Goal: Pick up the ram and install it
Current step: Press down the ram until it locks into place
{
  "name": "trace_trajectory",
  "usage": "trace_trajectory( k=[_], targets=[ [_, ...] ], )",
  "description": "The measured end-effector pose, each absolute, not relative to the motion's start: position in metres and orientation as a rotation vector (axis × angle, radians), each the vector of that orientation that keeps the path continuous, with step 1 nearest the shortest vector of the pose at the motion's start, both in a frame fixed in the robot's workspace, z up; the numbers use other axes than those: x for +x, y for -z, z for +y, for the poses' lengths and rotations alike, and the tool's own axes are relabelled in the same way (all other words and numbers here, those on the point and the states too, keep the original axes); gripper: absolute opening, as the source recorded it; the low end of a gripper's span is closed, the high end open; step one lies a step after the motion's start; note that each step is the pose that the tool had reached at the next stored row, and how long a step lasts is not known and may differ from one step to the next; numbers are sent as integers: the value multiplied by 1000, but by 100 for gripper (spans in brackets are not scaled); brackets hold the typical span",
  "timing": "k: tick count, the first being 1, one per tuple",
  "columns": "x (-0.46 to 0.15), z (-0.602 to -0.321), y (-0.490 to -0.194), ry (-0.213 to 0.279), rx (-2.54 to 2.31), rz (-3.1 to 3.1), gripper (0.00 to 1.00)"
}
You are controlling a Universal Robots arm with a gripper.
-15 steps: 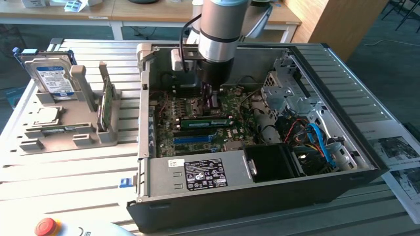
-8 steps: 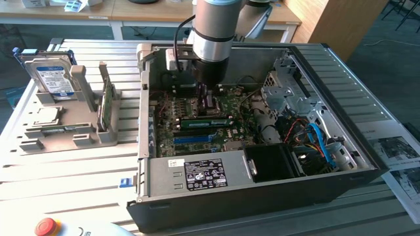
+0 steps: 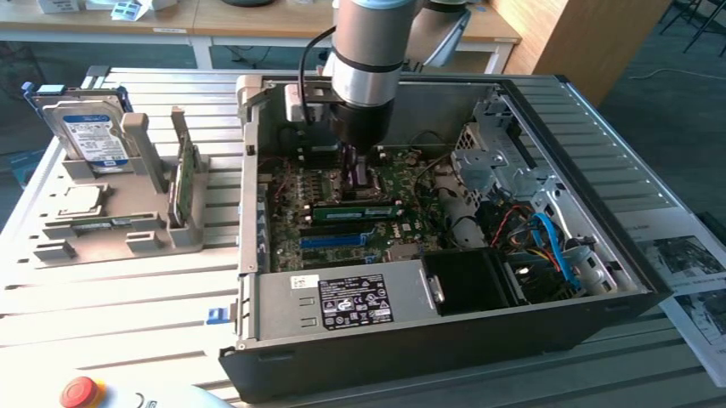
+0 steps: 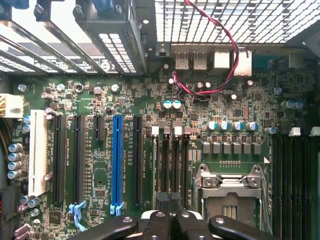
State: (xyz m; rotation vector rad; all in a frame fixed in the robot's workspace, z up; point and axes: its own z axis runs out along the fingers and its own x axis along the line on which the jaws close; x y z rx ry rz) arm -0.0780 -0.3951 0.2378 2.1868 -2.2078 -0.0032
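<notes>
A pale slatted tabletop [image 3: 125,289] carries an open black computer case [image 3: 454,340], with wooden desks behind and printed sheets lying at the exterior view's right. To the exterior view's left of the case stands a grey holder [image 3: 108,234] with a silver blue-labelled hard drive [image 3: 88,127] upright in it and a thin green board [image 3: 182,183] on edge in a slot nearby; whether that board is a spare stick cannot be told. Inside the case lies the big green motherboard [image 3: 340,212], and the arm reaches down over it. The claw [image 4: 170,220] is closed to its narrowest, its dark fingers [image 4: 157,222] pinched together just above the narrow black memory slots [image 4: 170,160] beside the processor socket [image 4: 230,190]. In the exterior view the slim dark piece under the claw is its own closed fingers, which hold nothing. A ram stick is likely light and stiff but fragile, its chips and edge contacts best left untouched, so the sound hold is on the long top edge near the middle, pressing straight down so it does not twist in the slot. A green stick [image 3: 354,210] lies across the board nearer the power supply [image 3: 340,297].
</notes>
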Motion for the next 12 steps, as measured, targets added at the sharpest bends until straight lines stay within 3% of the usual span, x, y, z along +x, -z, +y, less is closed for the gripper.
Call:
trace_trajectory(
  k=[12],
  targets=[
    [-80,-401,-238,3,2187,-2208,10]
  ],
)
